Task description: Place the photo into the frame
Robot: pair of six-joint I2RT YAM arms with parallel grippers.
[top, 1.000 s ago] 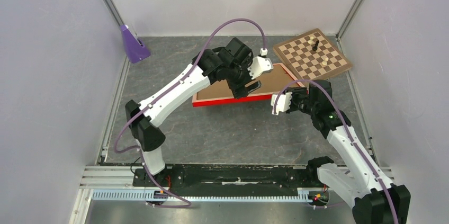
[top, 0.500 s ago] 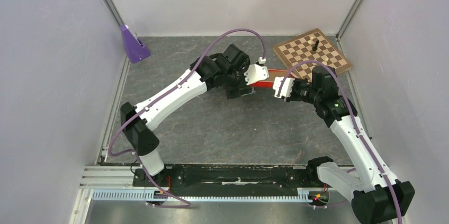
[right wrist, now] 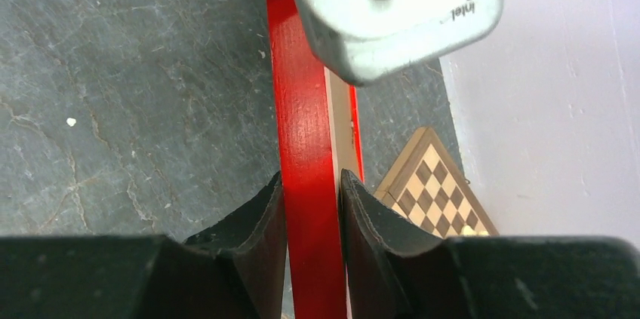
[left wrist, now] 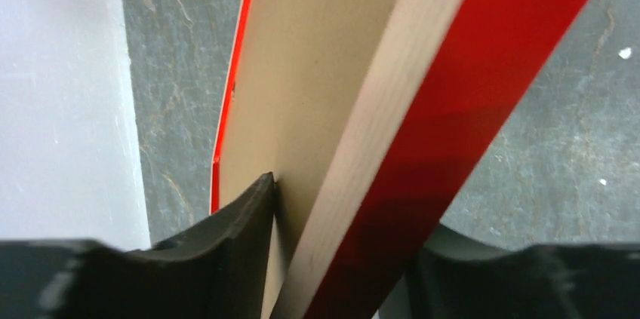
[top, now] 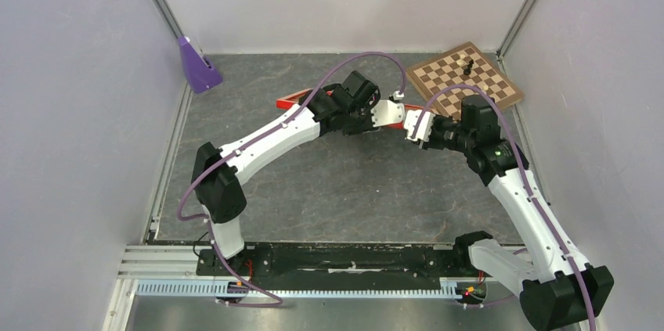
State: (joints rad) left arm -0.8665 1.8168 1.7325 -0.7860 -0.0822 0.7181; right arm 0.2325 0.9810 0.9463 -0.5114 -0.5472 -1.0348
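Presently held: the frame [top: 291, 101] is standing on edge over the desk [top: 352, 182], with the right arm near its right-hand end and the left arm near the middle of its long side. Whether its lower edge is touching the desk cannot be told.
Right gripper: the right gripper [right wrist: 311, 179] is pinching the red rail, its fingers [right wrist: 256, 232] pressing on opposite sides of it.
Left gripper: the left gripper [left wrist: 347, 221] is straddling the long side near its middle. One of its fingers [left wrist: 241, 221] is touching the backing board [left wrist: 317, 70], and the other is sitting on the red side, partly hidden. Whether they are actually clamping cannot be told.
Long axis: it is running across the desk, from the red corner peeking out behind the left arm toward the right gripper near the chessboard [top: 462, 77].
Direction from fingers: about half of the frame is stretching away leftward from the left fingers, so the far end is hanging unsupported.
Facing: in the right wrist view the tan back appears to be facing the chessboard side and the red side the open desk.
Nearer arm: both are at the rail, but only the right one is showing a sure pinch.
Photo: it is not showing in any view. Whether it is sitting behind the board cannot be told.
Coming move, as a guess: tipping the frame flat is turning on that leftward overhang, so the pinch is probably having to resist twisting.
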